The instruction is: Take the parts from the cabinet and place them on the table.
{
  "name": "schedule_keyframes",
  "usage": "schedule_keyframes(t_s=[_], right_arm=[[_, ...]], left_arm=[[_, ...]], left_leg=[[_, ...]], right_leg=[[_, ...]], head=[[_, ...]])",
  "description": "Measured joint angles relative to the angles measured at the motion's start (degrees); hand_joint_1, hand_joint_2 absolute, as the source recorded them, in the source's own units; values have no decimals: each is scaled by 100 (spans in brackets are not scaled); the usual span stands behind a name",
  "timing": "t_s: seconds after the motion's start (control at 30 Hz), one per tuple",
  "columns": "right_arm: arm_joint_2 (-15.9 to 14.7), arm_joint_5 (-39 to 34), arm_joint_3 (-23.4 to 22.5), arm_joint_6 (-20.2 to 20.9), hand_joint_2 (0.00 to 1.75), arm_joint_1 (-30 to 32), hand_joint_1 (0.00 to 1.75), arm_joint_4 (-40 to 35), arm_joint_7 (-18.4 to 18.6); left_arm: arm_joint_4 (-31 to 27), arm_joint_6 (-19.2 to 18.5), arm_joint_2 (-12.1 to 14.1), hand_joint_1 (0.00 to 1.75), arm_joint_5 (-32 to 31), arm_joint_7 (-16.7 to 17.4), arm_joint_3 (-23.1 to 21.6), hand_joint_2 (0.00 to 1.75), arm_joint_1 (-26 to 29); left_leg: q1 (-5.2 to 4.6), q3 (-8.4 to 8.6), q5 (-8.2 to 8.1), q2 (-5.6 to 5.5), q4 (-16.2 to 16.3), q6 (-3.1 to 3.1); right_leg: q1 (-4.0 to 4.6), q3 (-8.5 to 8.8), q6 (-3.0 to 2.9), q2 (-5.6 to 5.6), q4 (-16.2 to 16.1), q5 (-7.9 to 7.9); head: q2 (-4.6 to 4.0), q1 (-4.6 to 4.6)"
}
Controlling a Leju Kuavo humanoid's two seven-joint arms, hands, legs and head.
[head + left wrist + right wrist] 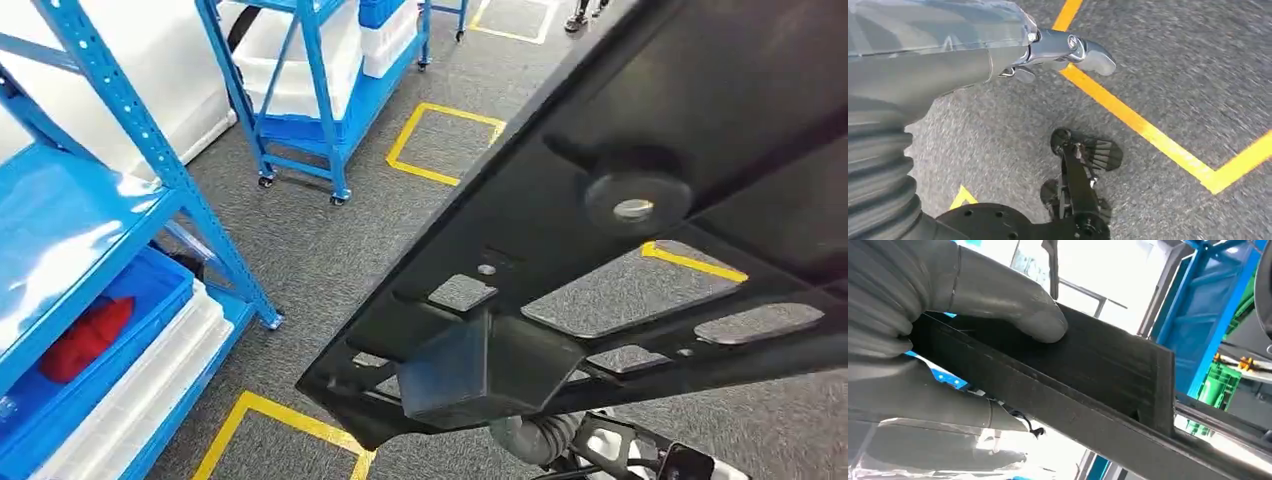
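Left hand hangs low over grey carpet in its wrist view, fingers drawn in with nothing in them. A yellow tape line runs across the floor just beyond its fingertips.

Right hand grips a large black plastic panel. In its wrist view the thick grey thumb presses on one face of a raised black rib of the panel, and the other fingers wrap under the opposite side, so the part is clamped between them. In the head view the panel rises from this hand at the lower edge and slants up and away to the right, tilted, with cut-out openings, a boxy block on its underside near the hand, and a round boss with a pale centre farther up. The panel is carried in the air above the carpet.

Well off to the left of the right hand stands a blue metal shelving unit; its lower level holds a blue bin with something red inside, and a white bin beside that. Farther ahead of the hand stands a second blue rack on castors carrying white containers. Yellow tape squares mark the floor ahead of the hand and just left of it.
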Motion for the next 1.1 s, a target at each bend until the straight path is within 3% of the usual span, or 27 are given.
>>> schedule_keyframes(t_s=[0.07, 0.1, 0.13, 0.23, 0.27, 0.3, 0.33, 0.4, 0.43, 0.47, 0.5, 0.53, 0.57, 0.6, 0.63, 0.7, 0.77, 0.8, 0.83, 0.87, 0.9, 0.93, 0.97, 1.0, 1.03, 1.07, 1.1], right_arm=[[0, -64, 0, 64, 175, -10, 175, 42, 0], [0, -90, 0, 83, 175, -19, 175, 74, 0], [0, -92, 0, 85, 175, -30, 175, 99, 0], [0, -123, 0, 131, 175, -169, 175, 291, 2], [2, -153, 2, 151, 175, -198, 175, 370, 2], [4, -177, 4, 166, 175, -208, 175, 428, 5], [17, -201, 9, 177, 175, -258, 175, 492, 2], [68, -256, 20, 206, 175, -317, 175, 660, 2], [77, -269, 20, 223, 175, -312, 175, 720, 2], [87, -267, 20, 245, 175, -310, 175, 770, 7], [105, -258, 20, 260, 175, -312, 175, 809, 4], [140, -249, 20, 262, 175, -313, 175, 833, 4], [188, -247, 22, 256, 175, -314, 175, 853, 4], [214, -247, 24, 252, 175, -315, 175, 861, 4], [245, -247, 28, 245, 175, -317, 175, 881, 0], [289, -251, 37, 238, 175, -321, 175, 894, 2], [326, -251, 37, 269, 175, -294, 175, 896, 2], [341, -251, 37, 282, 175, -291, 175, 892, 2], [367, -251, 28, 289, 175, -295, 175, 888, 0], [396, -249, 24, 306, 175, -300, 175, 890, 0], [418, -247, 22, 308, 175, -294, 175, 892, 0], [428, -245, 17, 302, 175, -289, 175, 903, 0], [431, -238, 4, 300, 175, -281, 175, 916, 0], [433, -225, 0, 282, 175, -269, 175, 925, 0], [439, -210, -4, 280, 175, -265, 175, 927, 0], [448, -199, -11, 280, 175, -265, 175, 927, 2], [457, -197, -11, 280, 175, -267, 175, 927, 0]], left_arm=[[0, -15, 18, 0, 0, -61, 20, 175, -29], [0, -20, 26, 0, 0, -83, 28, 175, -38], [0, -22, 33, 0, 0, -94, 33, 175, -40], [0, 2, 76, 0, 2, -98, 72, 175, -53], [0, 24, 92, 0, 2, -100, 105, 175, -73], [0, 28, 122, 0, 2, -109, 129, 175, -92], [2, 26, 136, 0, 2, -118, 142, 175, -88], [7, 33, 210, 0, 2, -122, 177, 175, -48], [7, 46, 232, 0, 2, -122, 188, 175, -23], [9, 57, 260, 0, 2, -120, 192, 175, -11], [9, 68, 286, 0, 2, -111, 195, 175, -10], [9, 81, 306, 0, 2, -92, 194, 175, -19], [9, 96, 350, 0, 2, -65, 194, 175, -29], [9, 105, 372, 0, 2, -57, 195, 175, -30], [11, 123, 418, 0, 2, -44, 194, 175, -36], [33, 144, 463, 0, 2, -13, 195, 175, -23], [48, 144, 498, 0, 2, -11, 194, 175, -37], [48, 144, 496, 0, 2, -15, 192, 175, -44], [57, 146, 520, 0, 2, -31, 192, 175, -50], [59, 146, 536, 0, 2, -50, 186, 175, -36], [63, 142, 551, 0, 2, -59, 175, 175, -14], [77, 142, 568, 0, 2, -63, 164, 175, 1], [92, 142, 572, 0, 2, -63, 155, 175, 6], [96, 140, 586, 0, 2, -65, 146, 175, 1], [96, 133, 597, 0, 2, -65, 138, 175, -7], [96, 129, 608, 0, 2, -68, 127, 175, -14], [96, 125, 610, 0, 2, -70, 125, 175, -24]], left_leg=[[0, 26, -20, 113, 1, -30], [-8, 51, -33, 162, 3, -51], [-54, 48, -58, 201, 14, -92], [-37, 78, -58, 366, -7, -192], [-22, 94, -85, 379, 4, -237], [4, 79, -153, 129, 74, -271], [8, -39, -352, -67, 337, -279], [15, -488, -808, -198, 1296, -296], [15, -694, -925, -221, 1700, -304], [16, -795, -904, -223, 1857, -304], [16, -759, -739, -223, 1725, -300], [18, -611, -482, -233, 1355, -294], [26, -360, -168, -289, 784, -284], [49, -149, 67, -503, 287, -274], [65, -93, -43, -813, 155, -254], [41, -80, -26, -731, 93, -234], [28, -70, -7, -613, 79, -163], [102, -51, 28, -545, 28, -110], [70, -37, 31, -462, 10, -74], [49, -37, 26, -380, 10, -47], [29, -35, 16, -298, 10, -31], [17, -37, 12, -213, 11, -25], [13, -41, 8, -132, 13, -24], [10, -38, 3, -63, 13, -26], [7, -34, -3, -2, 14, -31], [5, -22, -12, 57, 14, -42], [1, -1, -24, 112, 14, -59]], right_leg=[[1, 570, -24, -139, -992, 455], [24, 878, -66, -383, -1520, 565], [91, 911, -117, -491, -1609, 493], [123, 849, -202, -261, -1607, 525], [74, 875, -253, -187, -1669, 560], [60, 899, -271, -159, -1701, 581], [58, 892, -297, -109, -1703, 583], [68, 882, -334, 23, -1702, 594], [77, 879, -340, 96, -1694, 594], [79, 877, -340, 168, -1686, 593], [78, 879, -339, 240, -1677, 593], [74, 884, -333, 318, -1662, 589], [70, 893, -320, 398, -1644, 580], [64, 885, -302, 459, -1618, 567], [80, 855, -273, 510, -1597, 560], [40, 778, -195, 644, -1574, 591], [26, 762, -114, 786, -1611, 630], [37, 753, -100, 746, -1573, 602], [78, 668, -88, 358, -1371, 457], [72, 485, -80, 156, -1004, 236], [56, 247, -66, 59, -510, -2], [44, 46, -56, 33, -110, -158], [37, -84, -49, 22, 154, -222], [34, -71, -49, 9, 139, -145], [35, 53, -56, -6, -89, 10], [37, 306, -75, -39, -551, 243], [54, 638, -111, -154, -1126, 477]], head=[[0, -2], [0, 0], [0, -2], [0, -2], [0, -2], [0, -2], [0, -2], [0, -2], [0, -2], [0, -2], [0, -2], [0, -2], [0, -2], [0, -2], [0, 0], [0, 0], [0, -2], [0, -2], [0, 0], [0, 0], [0, -2], [0, 0], [0, 0], [0, 0], [0, 0], [0, 0], [0, 0]])
